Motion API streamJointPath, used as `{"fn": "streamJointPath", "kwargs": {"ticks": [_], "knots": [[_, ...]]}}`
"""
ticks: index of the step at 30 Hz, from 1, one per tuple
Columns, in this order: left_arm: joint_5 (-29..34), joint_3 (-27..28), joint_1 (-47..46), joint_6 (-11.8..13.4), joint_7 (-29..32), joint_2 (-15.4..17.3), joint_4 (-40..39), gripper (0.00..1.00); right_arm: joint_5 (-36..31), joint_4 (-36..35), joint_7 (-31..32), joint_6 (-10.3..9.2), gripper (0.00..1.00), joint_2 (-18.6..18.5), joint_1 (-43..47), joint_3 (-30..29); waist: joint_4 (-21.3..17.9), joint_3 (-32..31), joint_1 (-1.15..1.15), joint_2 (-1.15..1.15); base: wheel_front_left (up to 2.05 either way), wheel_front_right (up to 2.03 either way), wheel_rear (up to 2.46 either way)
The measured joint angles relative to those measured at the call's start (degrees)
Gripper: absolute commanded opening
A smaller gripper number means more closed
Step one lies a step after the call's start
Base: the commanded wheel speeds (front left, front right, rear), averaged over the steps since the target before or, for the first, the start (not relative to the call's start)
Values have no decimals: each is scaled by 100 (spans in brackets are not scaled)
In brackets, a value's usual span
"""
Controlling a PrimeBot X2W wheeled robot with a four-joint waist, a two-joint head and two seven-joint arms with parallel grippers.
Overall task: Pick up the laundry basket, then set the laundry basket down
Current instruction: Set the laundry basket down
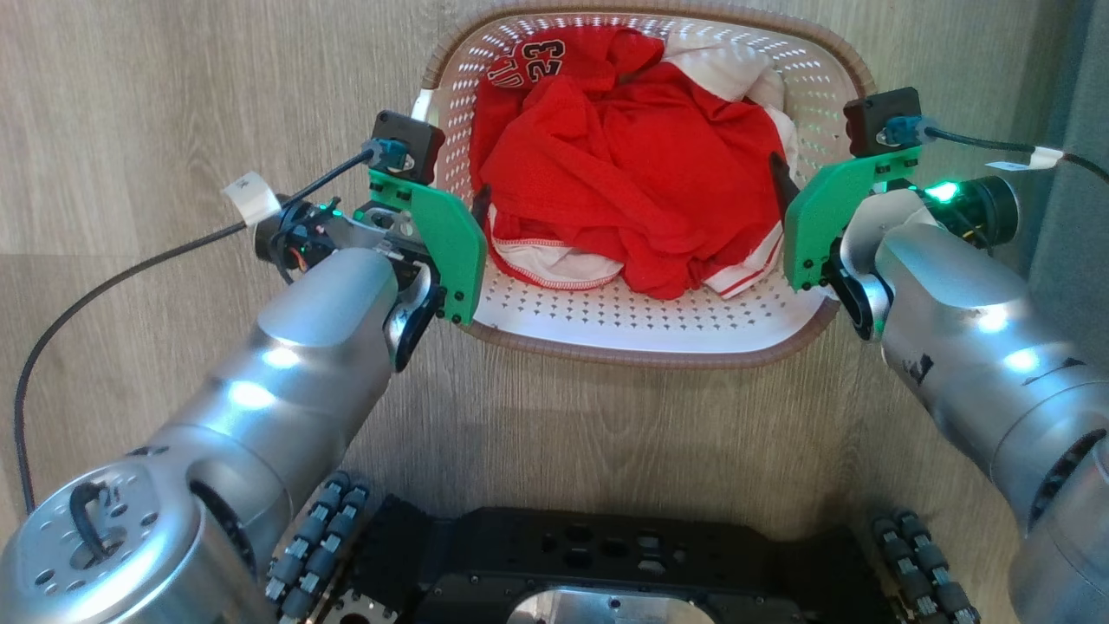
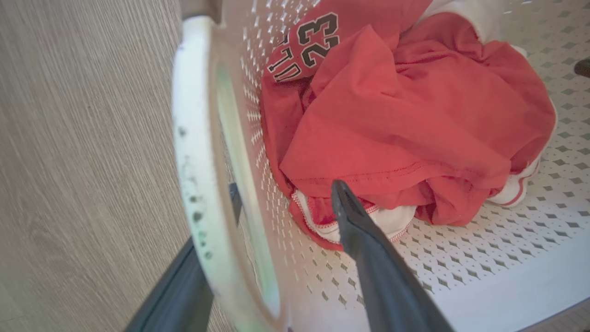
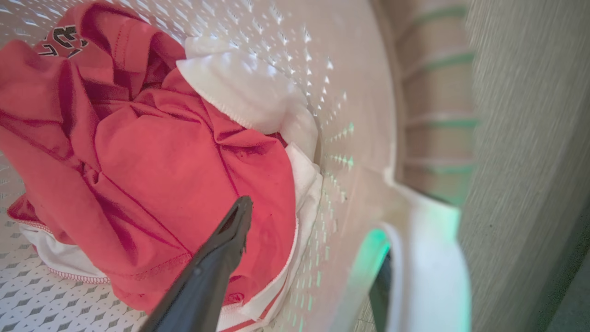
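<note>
The laundry basket (image 1: 641, 354) sits on the wood floor in front of me, cream-white with perforated walls and a brown rim, holding a heap of red and white clothes (image 1: 624, 165). My left gripper (image 1: 459, 204) is open astride the basket's left side. In the left wrist view the white handle (image 2: 193, 138) stands between the spread fingers of the left gripper (image 2: 286, 189), one finger inside the basket and one outside. My right gripper (image 1: 801, 178) is open in the same way at the right side. The right handle (image 3: 424, 263) lies between the spread fingers of the right gripper (image 3: 313, 230).
My dark wheeled base (image 1: 606, 563) lies just below the basket in the head view. Black cables (image 1: 130, 269) trail from both wrists. A grey surface (image 1: 1074, 173) stands at the right edge. Wood floor (image 1: 173, 87) surrounds the basket.
</note>
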Motion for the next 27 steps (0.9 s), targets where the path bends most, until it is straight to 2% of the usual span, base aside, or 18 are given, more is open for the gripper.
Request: {"fn": "streamJointPath", "kwargs": {"ticks": [16,27], "knots": [[-69,-11,5,147,-66,-4,-110,100,-56,56,-25,0,100,-53,-171,10,66,-74,0,0,0,0,0],[-234,-18,443,146,-65,-4,-13,100,73,164,166,0,100,-47,407,-11,47,-805,0,0,0,0,0]]}}
